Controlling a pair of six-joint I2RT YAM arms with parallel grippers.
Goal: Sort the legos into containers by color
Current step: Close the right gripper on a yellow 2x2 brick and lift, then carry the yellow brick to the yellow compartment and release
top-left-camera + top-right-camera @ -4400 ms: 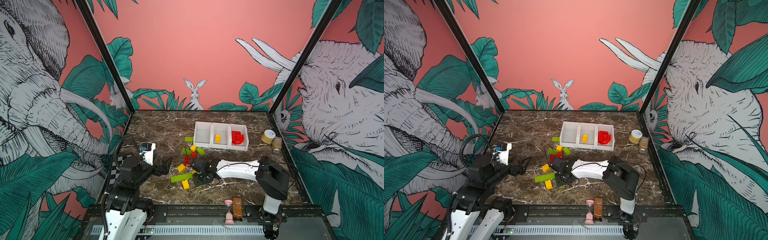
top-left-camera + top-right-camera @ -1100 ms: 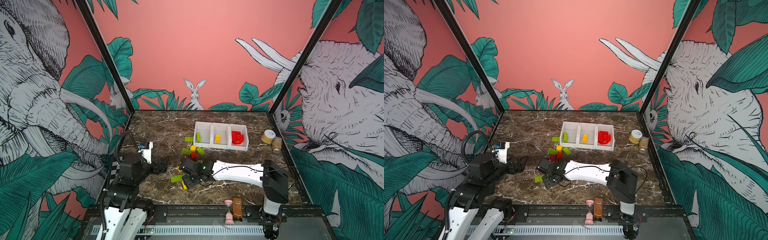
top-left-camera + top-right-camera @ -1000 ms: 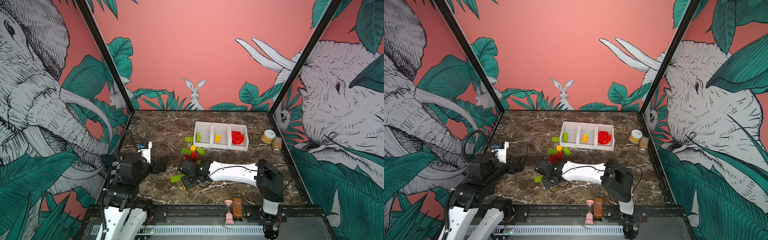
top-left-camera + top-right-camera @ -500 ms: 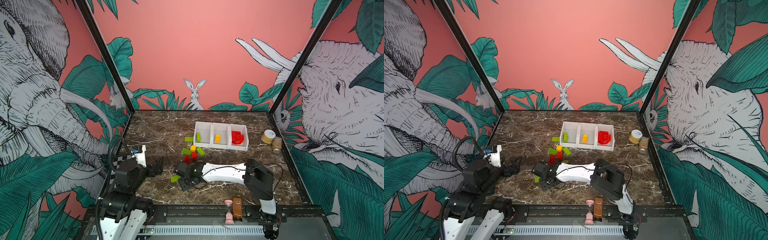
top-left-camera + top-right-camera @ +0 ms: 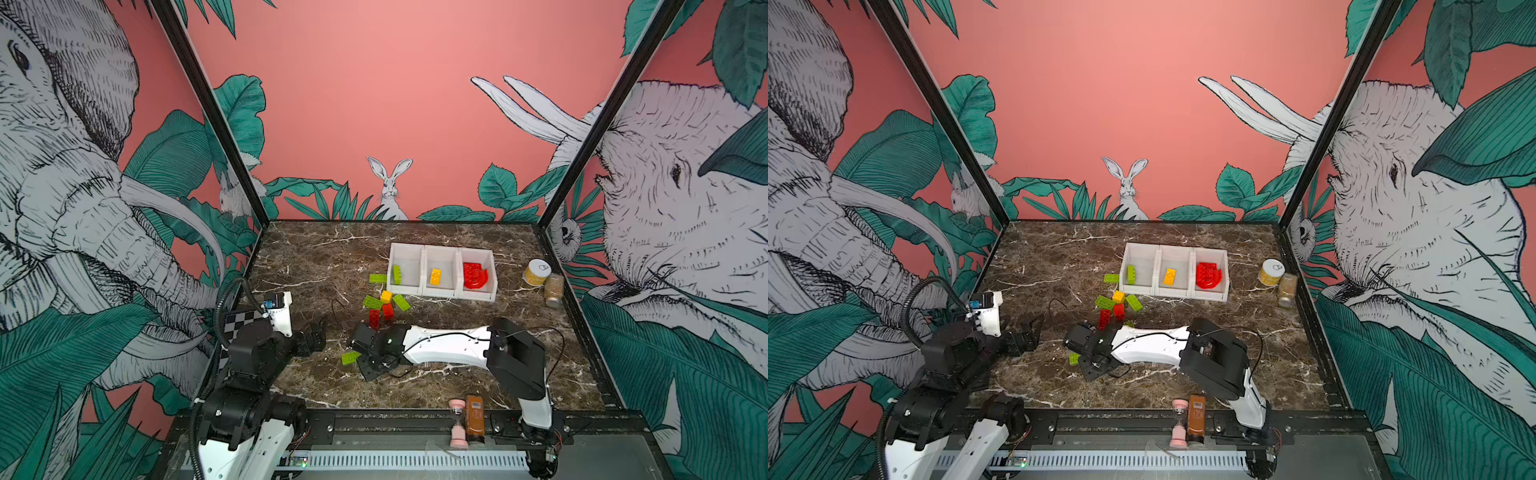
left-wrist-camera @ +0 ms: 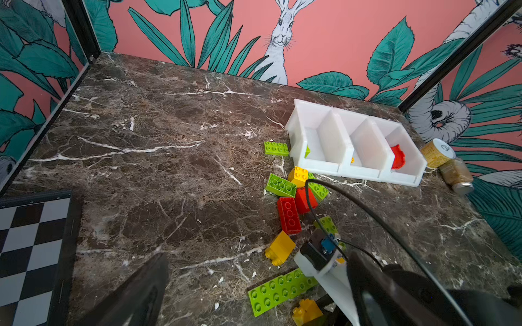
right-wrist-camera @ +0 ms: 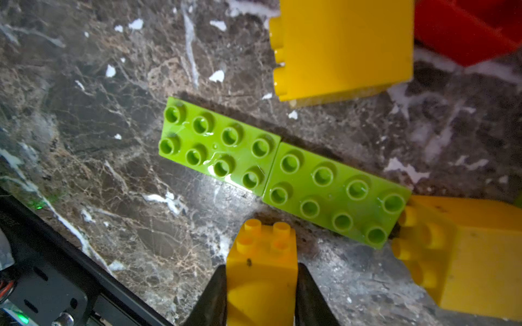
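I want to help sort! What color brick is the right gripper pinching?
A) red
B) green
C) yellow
C: in the right wrist view, the right gripper has a finger pressed against each side of a small yellow brick.

3 joined white containers hold 1 green, 1 yellow, 1 red piece; other legos lie scattered nearby.

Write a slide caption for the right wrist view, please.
Right hand gripping a small yellow brick beside two green plates on the marble table.
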